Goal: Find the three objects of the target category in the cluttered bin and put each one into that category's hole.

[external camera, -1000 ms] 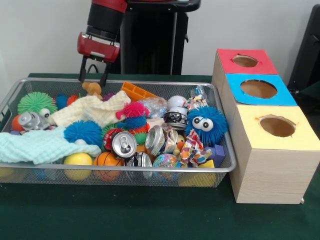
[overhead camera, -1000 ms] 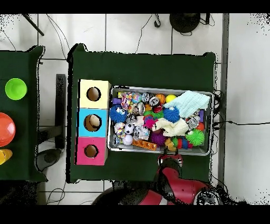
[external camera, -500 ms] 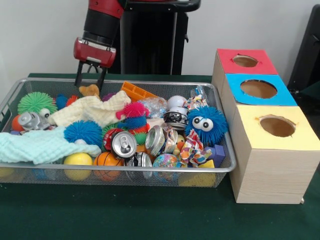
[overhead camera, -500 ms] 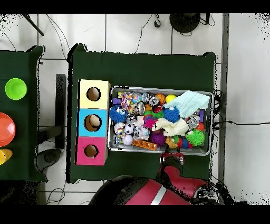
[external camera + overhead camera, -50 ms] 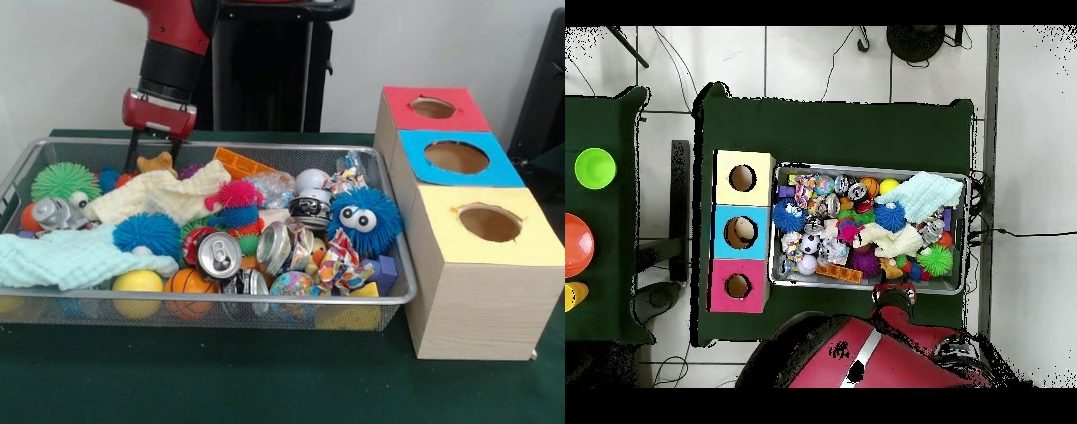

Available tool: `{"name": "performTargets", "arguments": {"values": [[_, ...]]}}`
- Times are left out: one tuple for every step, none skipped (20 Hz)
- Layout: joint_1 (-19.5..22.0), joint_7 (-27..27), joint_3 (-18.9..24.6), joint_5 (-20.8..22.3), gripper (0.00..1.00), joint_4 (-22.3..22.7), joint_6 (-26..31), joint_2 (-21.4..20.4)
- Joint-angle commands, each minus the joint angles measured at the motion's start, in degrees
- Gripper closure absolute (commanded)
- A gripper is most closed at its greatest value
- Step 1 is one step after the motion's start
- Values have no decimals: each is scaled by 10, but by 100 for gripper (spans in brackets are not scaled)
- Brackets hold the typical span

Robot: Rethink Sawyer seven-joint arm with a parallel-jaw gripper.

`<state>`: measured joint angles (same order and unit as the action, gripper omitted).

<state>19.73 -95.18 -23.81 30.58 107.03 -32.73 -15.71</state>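
Three holed boxes [image 5: 468,221], one cluttered bin [image 5: 388,300], one pincer [image 5: 150,157] spread, empty.

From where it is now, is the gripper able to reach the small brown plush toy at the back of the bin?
Probably yes. The gripper hangs open just beside the brown plush toy, which lies uncovered on top by the bin's far rim.
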Motion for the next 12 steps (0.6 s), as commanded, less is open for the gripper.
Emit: {"name": "performTargets", "arguments": {"values": [[22,-66,86,38,0,-68,14,53],[19,-66,86,38,0,-67,11,53],[17,-65,85,38,0,-66,8,53],[15,-65,84,39,0,-65,3,53],[13,-64,84,40,0,-64,-2,53],[11,-63,81,37,0,-63,-10,55],[8,-62,78,35,0,-62,-18,56],[5,-61,75,32,100,-61,-26,58],[3,-61,74,29,100,-59,-25,57],[0,-63,73,26,100,-56,-20,54],[-3,-65,73,24,100,-53,-14,52],[-2,-69,74,22,100,-48,-9,48]]}}
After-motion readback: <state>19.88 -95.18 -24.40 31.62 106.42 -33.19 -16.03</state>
